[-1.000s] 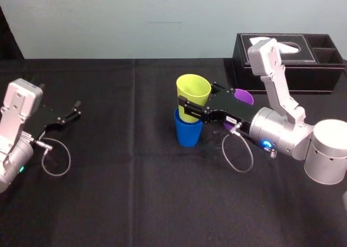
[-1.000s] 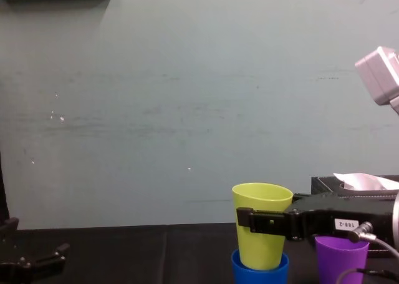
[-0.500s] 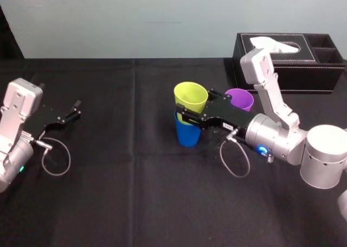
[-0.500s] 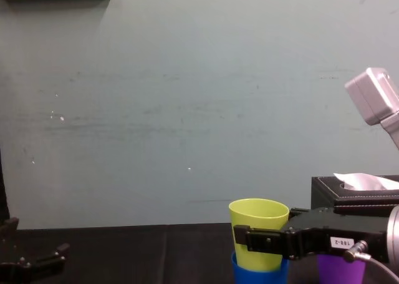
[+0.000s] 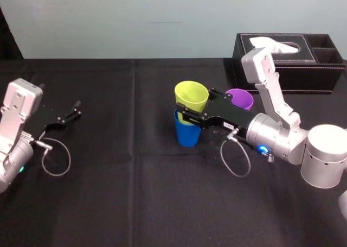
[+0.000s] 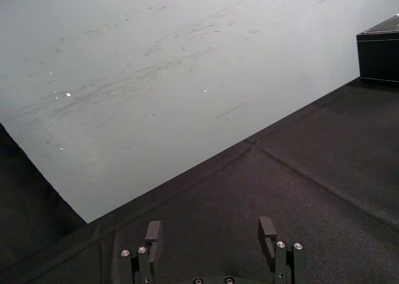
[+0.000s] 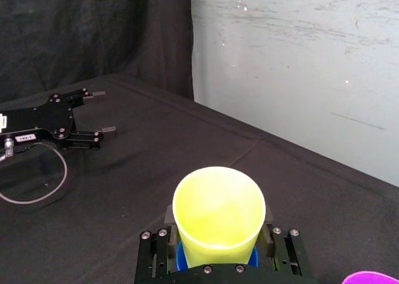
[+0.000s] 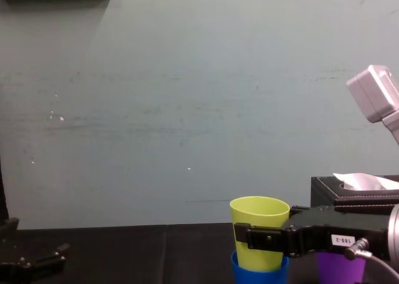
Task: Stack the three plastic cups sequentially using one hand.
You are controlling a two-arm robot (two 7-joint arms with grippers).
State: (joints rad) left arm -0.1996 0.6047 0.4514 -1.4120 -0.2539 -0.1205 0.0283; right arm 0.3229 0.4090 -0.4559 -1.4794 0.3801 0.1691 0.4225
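Note:
The yellow-green cup (image 5: 191, 97) sits partly down inside the blue cup (image 5: 187, 134), which stands upright near the middle of the black table. My right gripper (image 5: 196, 105) reaches in from the right and is starting to let go of the yellow-green cup (image 7: 218, 212), one finger against each side of it. Just behind that gripper's body stands the purple cup (image 5: 239, 99), upright and on its own. From the chest view the yellow-green cup (image 8: 259, 225) rises out of the blue rim (image 8: 259, 276). My left gripper (image 5: 73, 110) rests open at the far left, away from the cups.
A black tissue box (image 5: 287, 57) stands at the back right, close behind the right arm. A grey cable loop (image 5: 236, 160) hangs from the right wrist. Black cloth (image 5: 135, 192) covers the table, and a pale wall (image 8: 187, 109) closes the far side.
The right gripper has lowered the yellow-green cup deeper into the blue cup and shifted slightly. The purple cup is now more exposed behind it. The left arm has not moved.

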